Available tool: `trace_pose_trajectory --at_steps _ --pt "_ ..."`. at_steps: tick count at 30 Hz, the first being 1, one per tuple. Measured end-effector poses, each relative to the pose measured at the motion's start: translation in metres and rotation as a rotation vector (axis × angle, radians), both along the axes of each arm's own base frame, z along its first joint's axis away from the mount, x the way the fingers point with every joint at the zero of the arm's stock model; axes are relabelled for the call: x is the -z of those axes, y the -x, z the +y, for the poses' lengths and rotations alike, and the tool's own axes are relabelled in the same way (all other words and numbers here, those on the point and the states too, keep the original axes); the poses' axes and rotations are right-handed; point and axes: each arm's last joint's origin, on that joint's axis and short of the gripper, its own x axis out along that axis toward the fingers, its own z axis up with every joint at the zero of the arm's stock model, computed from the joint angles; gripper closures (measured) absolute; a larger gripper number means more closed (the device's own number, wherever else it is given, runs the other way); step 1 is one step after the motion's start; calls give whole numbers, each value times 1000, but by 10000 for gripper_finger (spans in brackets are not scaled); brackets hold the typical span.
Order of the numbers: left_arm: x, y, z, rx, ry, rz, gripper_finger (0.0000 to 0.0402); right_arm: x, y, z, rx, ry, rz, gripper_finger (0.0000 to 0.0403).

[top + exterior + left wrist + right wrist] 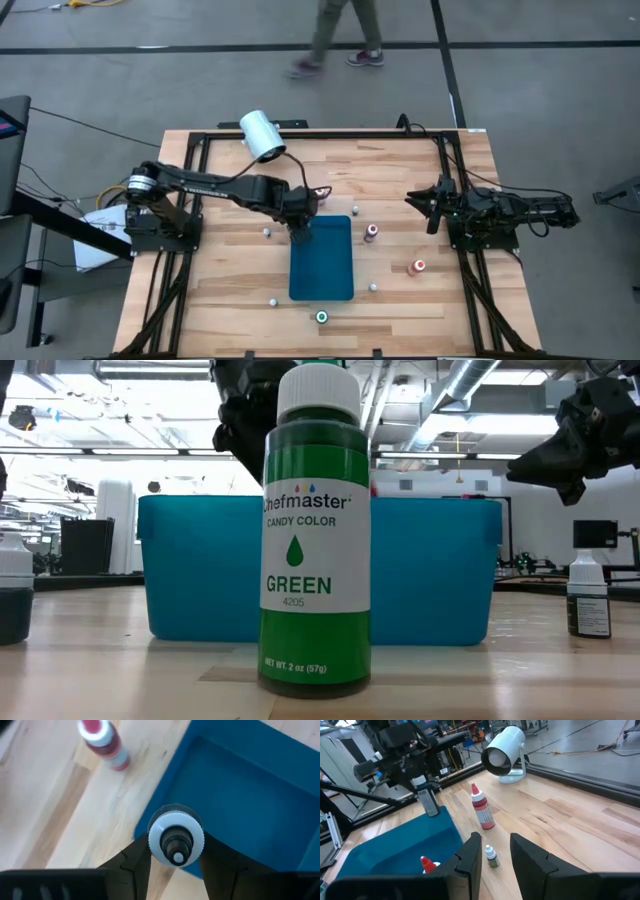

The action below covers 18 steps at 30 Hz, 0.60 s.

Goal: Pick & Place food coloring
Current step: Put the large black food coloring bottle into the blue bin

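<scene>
Left gripper (175, 865) grips bottle (176, 839) — label unreadable.

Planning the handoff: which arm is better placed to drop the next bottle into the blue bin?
Left. The left gripper already holds a bottle at the blue bin corner; the right gripper waits empty by the table's right edge.
</scene>
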Motion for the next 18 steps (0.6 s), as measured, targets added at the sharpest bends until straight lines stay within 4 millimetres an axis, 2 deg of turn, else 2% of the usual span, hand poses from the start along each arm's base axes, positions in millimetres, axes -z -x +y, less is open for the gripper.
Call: trace_pose_trajectory --at_steps 8,15,18 --pt "11 -3 -10 -7 7 34 272 0 0 0 0 0 3 310" --pt "10 -3 -11 -25 -27 32 272 0 0 0 0 0 4 310" --pt "16 -5 -14 -27 -22 53 272 0 0 0 0 0 4 310"
